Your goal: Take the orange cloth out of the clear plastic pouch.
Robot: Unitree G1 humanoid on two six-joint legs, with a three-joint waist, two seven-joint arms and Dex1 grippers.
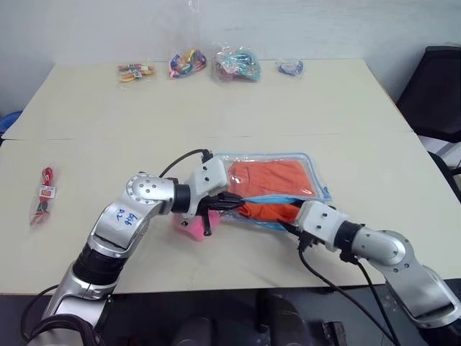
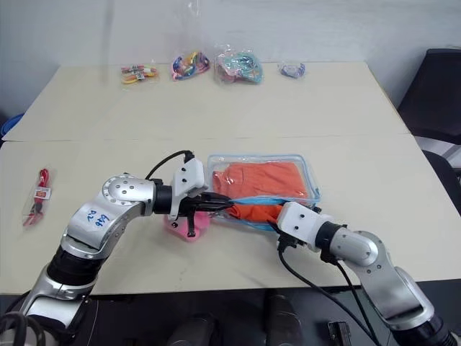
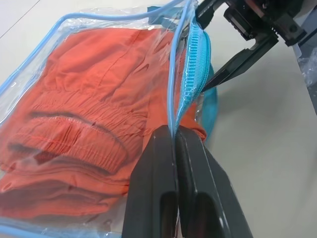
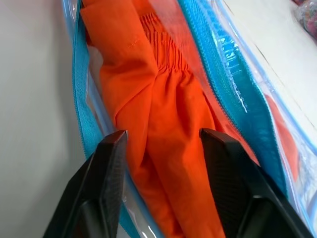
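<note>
Orange cloth (image 1: 272,176), ribbed and folded, lies inside the clear plastic pouch (image 1: 311,162) near the middle of the table (image 1: 216,108), a bunched part bulging at the pouch's unzipped near edge. The left gripper (image 3: 174,141) is pinched tight on the pouch's light blue zipper trim. The right gripper (image 4: 161,141) stands partly spread, its fingers (image 4: 111,163) straddling the bulging cloth in the mouth. A pink plush toy (image 1: 191,225) lies just beside the pouch.

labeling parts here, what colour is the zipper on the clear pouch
Light blue to teal; the zipper on the clear plastic pouch shows best in the right wrist view.
</note>
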